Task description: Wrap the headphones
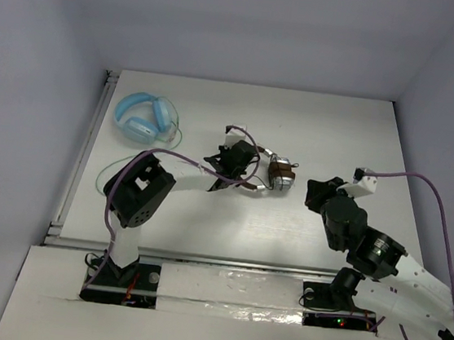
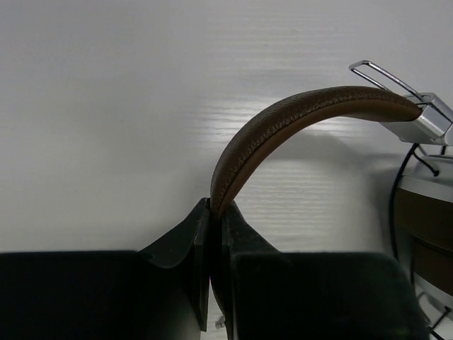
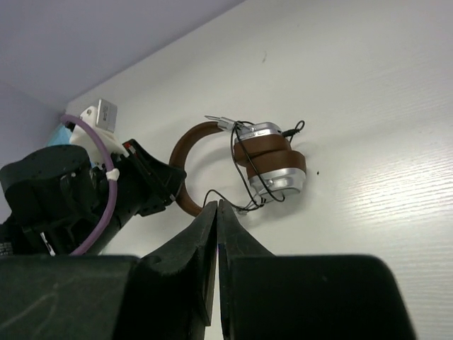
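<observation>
- We see the headphones near the middle of the white tabletop, between the two arms, with their cups lying on the surface.
- The left hand reaches in from the left and is clamped on the brown headband. In the left wrist view its fingers press on both sides of the leather strip near its middle.
- From that grip the headband arcs up and to the right to a silver metal yoke. Part of an ear cup shows at the right edge of that view.
- In the right wrist view the two silver cups sit stacked against each other with the brown ear pads between them, resting on the tabletop.
- The thin black cable crosses the cups and trails down in a loose loop towards the headband.
- The right hand's fingers are pressed together, with only a hairline gap between them. The cable end is not caught there.
- In the overhead view the right hand sits just to the right of the cups, apart from them.
- A pair of light blue headphones lies at the far left of the tabletop, well apart from both hands.
</observation>
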Available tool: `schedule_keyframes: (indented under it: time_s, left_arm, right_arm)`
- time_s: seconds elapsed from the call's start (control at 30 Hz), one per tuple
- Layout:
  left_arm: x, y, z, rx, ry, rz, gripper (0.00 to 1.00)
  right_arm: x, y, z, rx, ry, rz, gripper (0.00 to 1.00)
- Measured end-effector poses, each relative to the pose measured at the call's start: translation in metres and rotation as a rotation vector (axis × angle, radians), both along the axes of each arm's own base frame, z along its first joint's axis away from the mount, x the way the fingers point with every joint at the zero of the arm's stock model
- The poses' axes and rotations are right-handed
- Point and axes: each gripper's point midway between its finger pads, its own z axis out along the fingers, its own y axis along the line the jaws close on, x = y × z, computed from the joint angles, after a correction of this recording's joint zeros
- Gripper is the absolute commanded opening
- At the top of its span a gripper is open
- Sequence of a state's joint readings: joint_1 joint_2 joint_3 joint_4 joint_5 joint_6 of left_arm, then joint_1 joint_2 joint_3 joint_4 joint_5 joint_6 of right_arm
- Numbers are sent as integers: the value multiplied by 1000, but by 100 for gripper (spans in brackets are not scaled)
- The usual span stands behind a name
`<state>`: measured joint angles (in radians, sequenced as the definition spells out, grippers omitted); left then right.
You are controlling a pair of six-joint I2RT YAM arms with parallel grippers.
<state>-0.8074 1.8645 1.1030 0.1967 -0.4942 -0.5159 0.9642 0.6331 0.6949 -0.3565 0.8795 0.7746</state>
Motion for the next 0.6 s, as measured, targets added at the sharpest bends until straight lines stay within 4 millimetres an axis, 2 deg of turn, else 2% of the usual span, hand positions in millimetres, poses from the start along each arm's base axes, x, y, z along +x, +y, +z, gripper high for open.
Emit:
schedule_keyframes:
  time_s: [0.07, 0.1, 0.17, 0.2, 0.27, 0.3, 0.37, 0.4, 0.47, 0.5, 0.6]
  left_arm:
    - [1, 5, -10, 17, 19, 7, 1]
    - [2, 6, -13, 22, 25, 9, 9]
    - [2, 6, -13, 20, 26, 7, 18]
    - [2, 4, -12, 17, 23, 5, 27]
    - [4, 2, -9, 9, 17, 1, 36]
    - [4, 2, -8, 4, 15, 0, 48]
    - [4, 1, -2, 1, 8, -4, 58]
    - [4, 1, 3, -7, 1, -4, 65]
    - [1, 4, 22, -28, -25, -5, 70]
    - [-1, 7, 36, -47, -46, -6, 74]
    - [-10, 16, 93, -133, -131, -9, 76]
  right_arm:
    - [0, 3, -5, -12, 11, 8, 9]
    - [0, 4, -7, -16, 16, 13, 10]
    - [0, 6, -8, -19, 18, 22, 11]
    - [1, 6, -7, -19, 15, 25, 13]
    - [1, 8, -6, -16, 10, 29, 15]
    - [2, 9, -6, -20, 9, 31, 18]
    - [2, 10, -6, -27, 10, 35, 21]
    - [3, 10, -7, -33, 10, 36, 23]
    - [3, 11, -8, -48, 13, 41, 31]
    - [3, 11, -7, -50, 11, 42, 33]
    - [2, 8, 3, -51, -8, 42, 53]
